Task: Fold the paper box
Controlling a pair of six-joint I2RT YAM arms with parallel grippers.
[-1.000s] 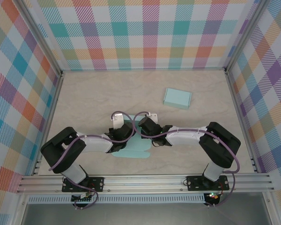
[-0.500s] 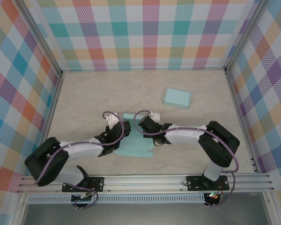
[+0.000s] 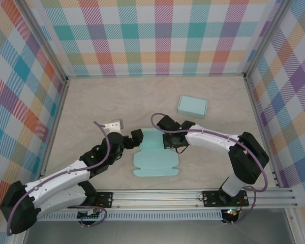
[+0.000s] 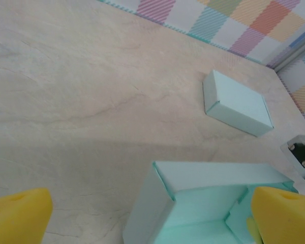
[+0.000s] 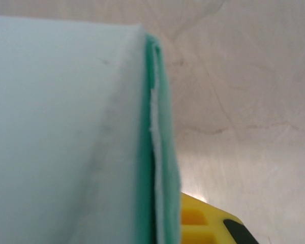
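Note:
The pale teal paper box (image 3: 155, 155) lies half folded on the table between the two arms, with a flat scalloped flap toward the near edge. In the left wrist view its back and left walls (image 4: 193, 188) stand upright. My left gripper (image 3: 131, 144) is just left of the box and open; its yellow fingertips (image 4: 18, 216) are spread wide at the bottom corners of that view, with no grip on the paper. My right gripper (image 3: 171, 141) is shut on the box's right wall, whose doubled edge (image 5: 160, 152) runs down beside a yellow finger (image 5: 203, 223).
A second teal box (image 3: 192, 107), fully folded and closed, sits at the back right of the table and appears as the closed box (image 4: 237, 103) beyond the open one. Plaid walls enclose three sides. A metal rail (image 3: 157, 195) runs along the near edge.
My left gripper has opened, let go of the box and drawn back to the left. The box has shifted slightly right with the right gripper, which stays shut on its wall.

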